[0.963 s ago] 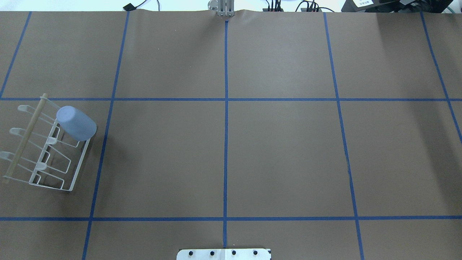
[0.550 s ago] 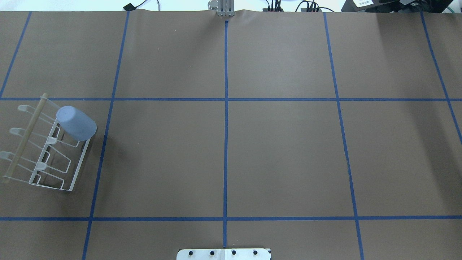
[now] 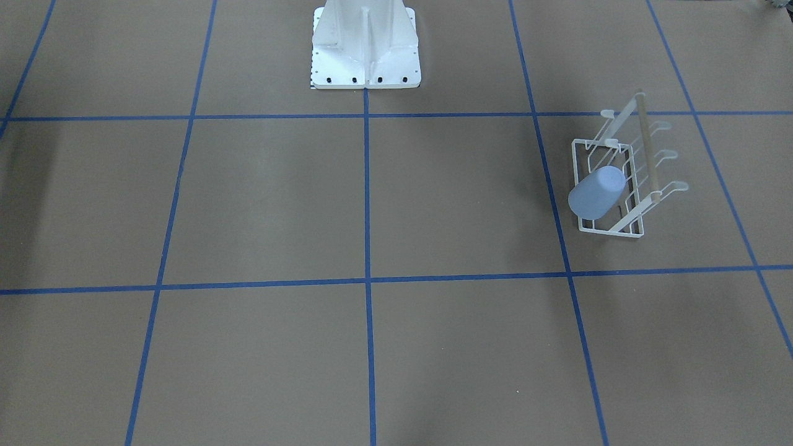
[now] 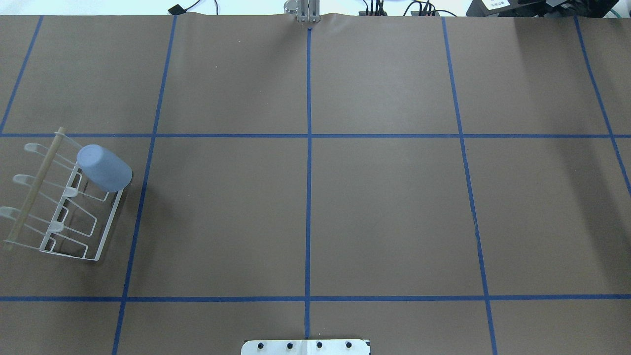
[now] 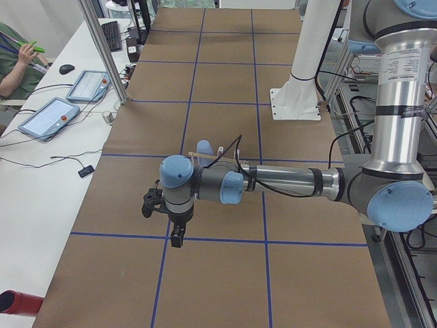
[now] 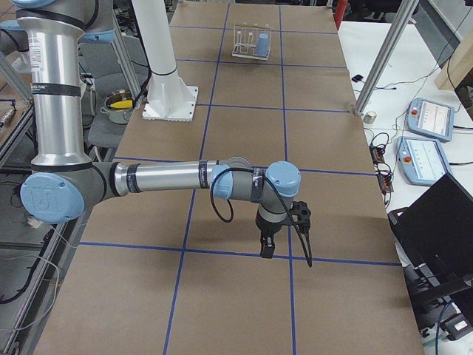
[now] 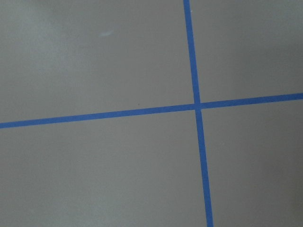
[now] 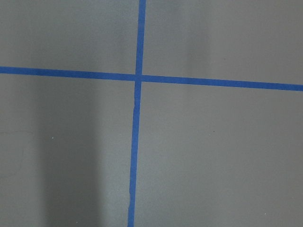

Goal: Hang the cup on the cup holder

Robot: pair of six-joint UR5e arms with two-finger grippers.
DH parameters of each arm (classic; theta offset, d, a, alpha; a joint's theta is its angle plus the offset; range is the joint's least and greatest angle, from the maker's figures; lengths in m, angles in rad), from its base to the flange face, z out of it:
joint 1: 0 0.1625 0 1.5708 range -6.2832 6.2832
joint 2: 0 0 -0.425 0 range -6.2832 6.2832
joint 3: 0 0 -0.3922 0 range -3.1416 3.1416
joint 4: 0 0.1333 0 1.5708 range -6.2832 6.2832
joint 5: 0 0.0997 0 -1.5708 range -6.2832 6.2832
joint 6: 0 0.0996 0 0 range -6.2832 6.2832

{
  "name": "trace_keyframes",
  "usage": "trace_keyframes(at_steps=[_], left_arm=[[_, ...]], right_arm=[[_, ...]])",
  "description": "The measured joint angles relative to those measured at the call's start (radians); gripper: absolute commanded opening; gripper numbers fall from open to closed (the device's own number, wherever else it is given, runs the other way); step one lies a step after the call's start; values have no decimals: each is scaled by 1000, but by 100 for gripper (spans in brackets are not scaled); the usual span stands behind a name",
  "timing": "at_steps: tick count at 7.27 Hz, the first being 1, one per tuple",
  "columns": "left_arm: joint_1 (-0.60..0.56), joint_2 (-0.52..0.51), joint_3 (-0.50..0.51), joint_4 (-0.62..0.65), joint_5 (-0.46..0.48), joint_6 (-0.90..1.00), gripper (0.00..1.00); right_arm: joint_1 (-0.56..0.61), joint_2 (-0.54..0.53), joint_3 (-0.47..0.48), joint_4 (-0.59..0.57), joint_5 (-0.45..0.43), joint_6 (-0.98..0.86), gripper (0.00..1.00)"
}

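The pale blue-grey cup (image 4: 104,168) sits mouth-down and tilted on a slanted prong at the far end of the white wire cup holder (image 4: 105,237), near the table's left edge. The front-facing view shows the cup (image 3: 596,192) on the cup holder (image 3: 610,230) at the right. Both grippers appear only in the side views. My left gripper (image 5: 177,236) hangs pointing down over the table, nearer the camera than the cup (image 5: 204,147) and apart from it. At the opposite end of the table my right gripper (image 6: 267,248) hangs well away from the cup (image 6: 264,45). I cannot tell whether either is open or shut.
The white robot pedestal (image 3: 365,52) stands at the middle of the robot's side of the table. Blue tape lines grid the brown table cover. A person (image 5: 13,65) sits at a side table with tablets (image 5: 49,117). Both wrist views show only bare table and tape.
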Motion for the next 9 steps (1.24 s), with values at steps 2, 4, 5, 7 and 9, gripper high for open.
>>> trace_keyframes(at_steps=[2, 4, 5, 7, 9], left_arm=[[0, 0, 18, 2, -2, 0, 99], [1, 0, 20, 3, -3, 0, 99], [1, 0, 20, 3, -3, 0, 99], [1, -1, 21, 3, -2, 0, 99], [2, -1, 21, 2, -1, 0, 99]], right_arm=[[0, -4, 1, -4, 32, 0, 100], [0, -5, 0, -4, 42, -1, 100], [0, -5, 0, -4, 43, -1, 100], [0, -4, 0, -3, 43, -2, 100], [0, -4, 1, -2, 43, -3, 100]])
